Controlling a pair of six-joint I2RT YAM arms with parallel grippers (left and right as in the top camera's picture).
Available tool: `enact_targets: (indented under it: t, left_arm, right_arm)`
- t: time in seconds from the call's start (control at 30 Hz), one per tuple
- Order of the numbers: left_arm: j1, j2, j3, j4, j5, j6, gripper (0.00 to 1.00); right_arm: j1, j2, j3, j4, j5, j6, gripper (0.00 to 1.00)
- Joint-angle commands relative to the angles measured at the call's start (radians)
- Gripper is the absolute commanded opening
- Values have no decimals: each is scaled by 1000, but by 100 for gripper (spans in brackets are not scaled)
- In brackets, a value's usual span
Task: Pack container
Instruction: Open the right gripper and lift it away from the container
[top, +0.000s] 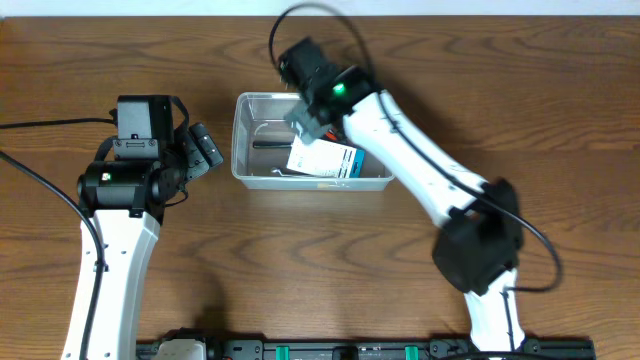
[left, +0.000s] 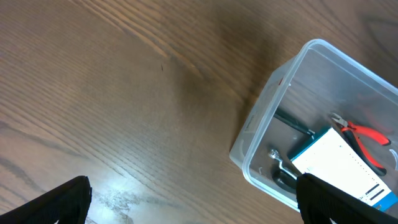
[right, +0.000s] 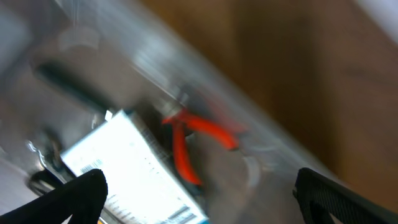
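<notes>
The clear plastic container (top: 243, 150) sits on the table at centre. It holds a blue-and-white box (top: 322, 160), red-handled pliers (left: 365, 136) and a black-handled tool (top: 272, 143). My right gripper (top: 312, 118) hovers open and empty just above the container, over the box (right: 124, 168) and the pliers (right: 186, 140); that view is blurred. My left gripper (top: 203, 150) is open and empty over bare table just left of the container (left: 261, 134).
The wooden table (top: 300, 250) spreads around the container. Black cables run at the far left and near the right arm's base (top: 478, 250).
</notes>
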Motion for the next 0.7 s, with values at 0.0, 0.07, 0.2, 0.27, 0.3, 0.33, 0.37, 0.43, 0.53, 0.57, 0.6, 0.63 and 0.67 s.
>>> enact_targets:
  t: [0.0,0.07,0.2,0.27,0.3,0.33,0.37,0.43,0.53,0.57,0.6,0.63,0.67]
  left_arm:
    - [4,7,11,-2,-12,2,98]
    - [4,7,11,-2,-12,2,98]
    - [4,7,11,-2,-12,2,98]
    - [4,7,11,-2,-12,2,98]
    - [4,7,11,-2,-12,2,98]
    - [4,7,11,-2,-12,2,98]
    - [4,7,11,-2,-12,2,98]
    - [4,7,11,-2,-12,2,98]
    - [4,7,11,-2,-12,2,98]
    - [4,7,11,-2,-12,2,98]
    - [4,7,11,-2,-12,2,98]
    - [4,7,11,-2,-12,2,98]
    - [4,7,11,-2,-12,2,98]
  right_arm:
    - [-103,-184,95,-29,68,115,99]
    - [-185,-244,96,-51,68,143,99]
    - [-350,-316,96,-75,64,156,99]
    - [-440,-341,96,-68,64,156,99]
    - [-471,-348,96,-61,64,156,99]
    - [-502,-353,96,-55,63,157,99]
    - [-524,-356,96,-51,62,156,99]
    - [-567,-357,96,-54,44,156,99]
    - [-592,-356,96,-89,30,156,99]
    - [-593,-356,96,-108,30,156,99]
    - [-593,-356,96,-119,30,156,99]
    - [-593,-356,96,-130,30,156,99]
    - [-593,-356,96,-140,30,156,99]
